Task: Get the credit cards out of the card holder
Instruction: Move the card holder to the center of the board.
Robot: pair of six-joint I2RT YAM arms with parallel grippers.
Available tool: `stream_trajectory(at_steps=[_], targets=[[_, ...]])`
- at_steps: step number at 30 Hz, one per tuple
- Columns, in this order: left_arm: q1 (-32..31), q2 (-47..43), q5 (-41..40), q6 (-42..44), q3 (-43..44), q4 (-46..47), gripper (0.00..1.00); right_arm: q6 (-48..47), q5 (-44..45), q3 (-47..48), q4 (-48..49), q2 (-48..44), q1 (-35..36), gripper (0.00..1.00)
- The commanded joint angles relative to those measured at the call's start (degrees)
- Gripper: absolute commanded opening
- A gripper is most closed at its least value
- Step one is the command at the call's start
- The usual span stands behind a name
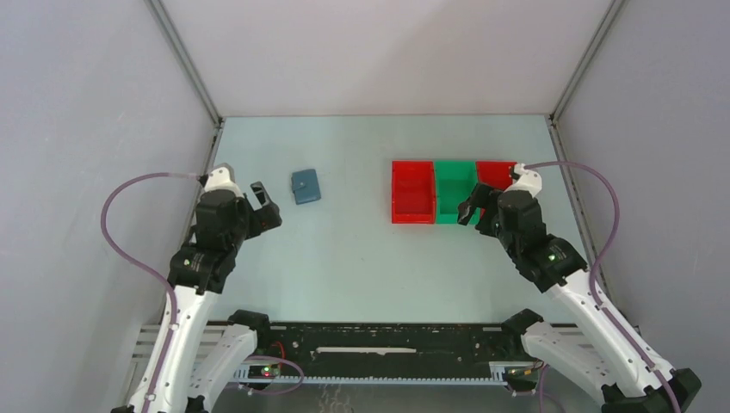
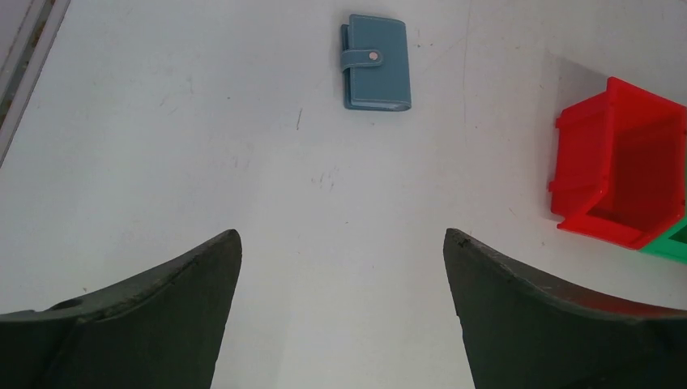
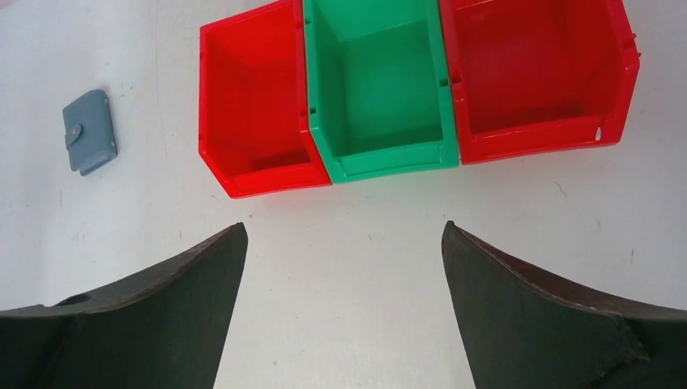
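The card holder (image 1: 306, 186) is a small blue-teal wallet lying closed on the table, its strap snapped shut. It also shows in the left wrist view (image 2: 375, 62) and in the right wrist view (image 3: 89, 132). No credit cards are in view; they are hidden. My left gripper (image 1: 264, 205) is open and empty, a little to the left of and nearer than the wallet. In its wrist view the left gripper (image 2: 342, 239) hovers over bare table. My right gripper (image 1: 473, 209) is open and empty at the near edge of the bins, and shows in its wrist view (image 3: 344, 231).
A row of three plastic bins stands right of centre: a red bin (image 1: 412, 193), a green bin (image 1: 454, 191) and another red bin (image 1: 493, 175). All look empty in the right wrist view (image 3: 381, 81). Grey walls enclose the table on three sides.
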Motion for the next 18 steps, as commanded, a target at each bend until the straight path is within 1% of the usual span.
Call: stream_trajectory(at_steps=[1,7,13,15,16,18], targets=[[-0.1,-2.1,-1.1,-0.1,-0.1,1.7,1.0,0.5,1.7,1.2,0.8,-1.7,-0.2,1.0],[-0.1,-3.5,-0.1,-0.8,-0.9,1.7,1.0,0.4,0.7,1.2,1.6,-1.6,-0.2,1.0],[-0.1,-1.2,2.6,1.8,-0.1,2.5,1.0,1.1,0.4,1.2,0.9,-1.6,-0.2,1.0],[-0.2,1.8,2.3,2.1,1.5,3.0,1.0,1.4,0.3,1.1,0.6,-1.8,-0.2,1.0],[-0.3,3.9,0.9,2.3,2.8,3.0,1.0,1.5,0.3,1.2,0.4,-1.8,-0.1,1.0],[-1.4,10.6,-2.2,2.7,6.2,2.4,1.0,1.9,0.1,1.1,0.2,-2.1,-0.1,1.0]])
